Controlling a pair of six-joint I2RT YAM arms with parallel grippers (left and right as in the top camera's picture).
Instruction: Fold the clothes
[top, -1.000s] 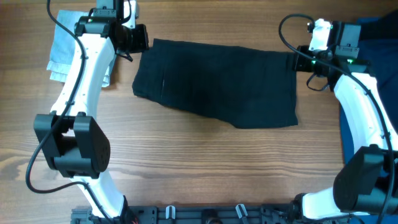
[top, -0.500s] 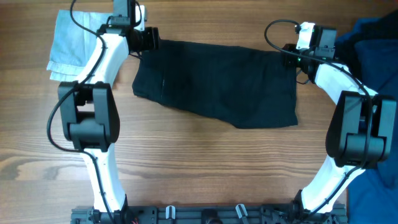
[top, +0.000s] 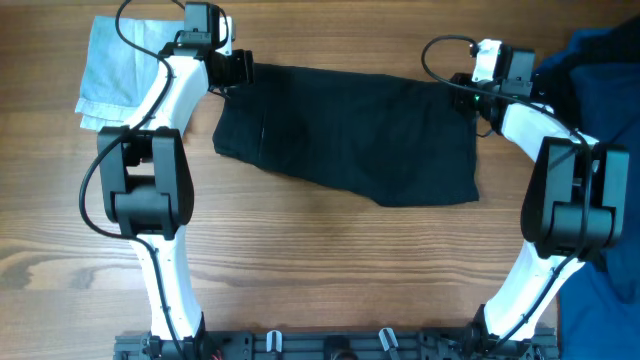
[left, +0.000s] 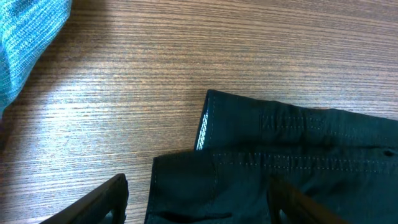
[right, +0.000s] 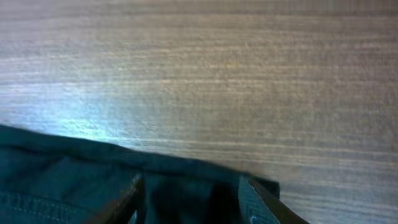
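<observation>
**Now both grippers sit released at the far corners of the black shorts**

The black shorts (top: 350, 135) lie spread flat on the table (top: 320, 270), in the middle of its width and toward the far edge. Their longer hem runs along that edge. The left gripper (top: 240, 68) is at the far left corner of the cloth and the right gripper (top: 468, 92) at the far right corner.

In the left wrist view the jaws stand well apart, one on either side of the corner, with nothing pinched. A white inner strip (left: 203, 130) shows there, where the top layer ends short of the one beneath. In the right wrist view the jaws also stand parted over the hem, and the cloth looks flat rather than gathered, so I read nothing as held.

The symmetric placement suggests that both far corners are meant to be caught together, so the hem comes over as one straight line. The stepped layers on the left mean a shallow pinch may take only one ply.

A pale blue garment (top: 115, 60) lies at the far left corner of the table, just beside the left arm. A navy heap (top: 600, 70) sits along the right edge, close to the right arm. Neither lies between the shorts and the near edge. An elbow swinging outward could drag either one.
</observation>
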